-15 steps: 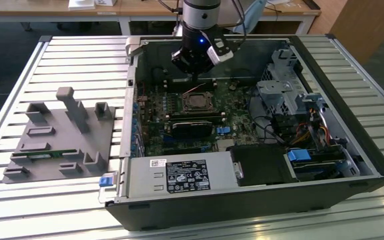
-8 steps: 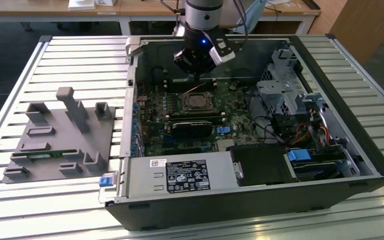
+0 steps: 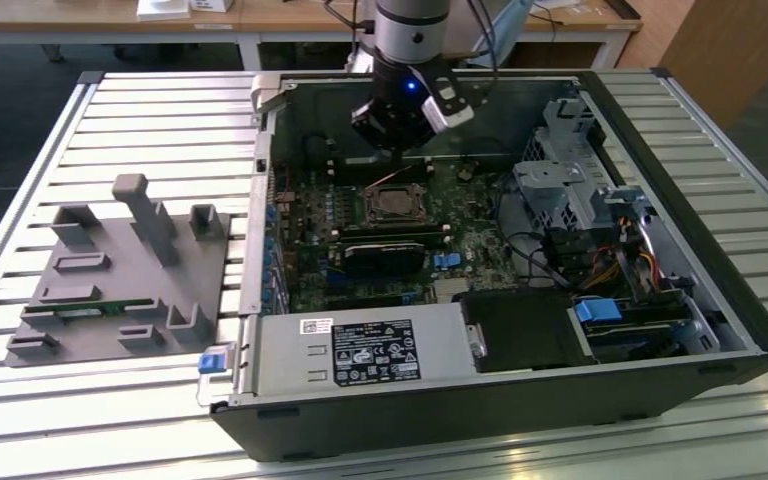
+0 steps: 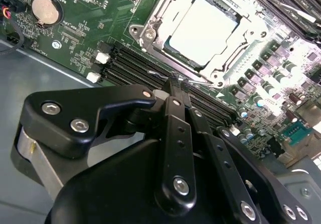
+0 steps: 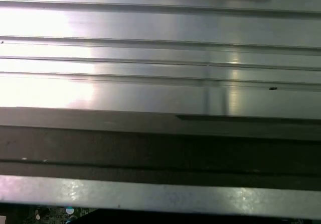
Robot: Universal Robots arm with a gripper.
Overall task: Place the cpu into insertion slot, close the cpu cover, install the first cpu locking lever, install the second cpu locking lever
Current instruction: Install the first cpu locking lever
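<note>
Gripper [image 4: 176, 83] fingers pressed together, holding nothing, hovering near cpu cover [image 4: 165, 13] closed over cpu [image 4: 203, 30], upper centre of frame.

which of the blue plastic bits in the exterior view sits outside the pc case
The blue clip at the case's front corner, on the exterior view's left beside the power supply. The other blue parts sit inside the case.
</note>
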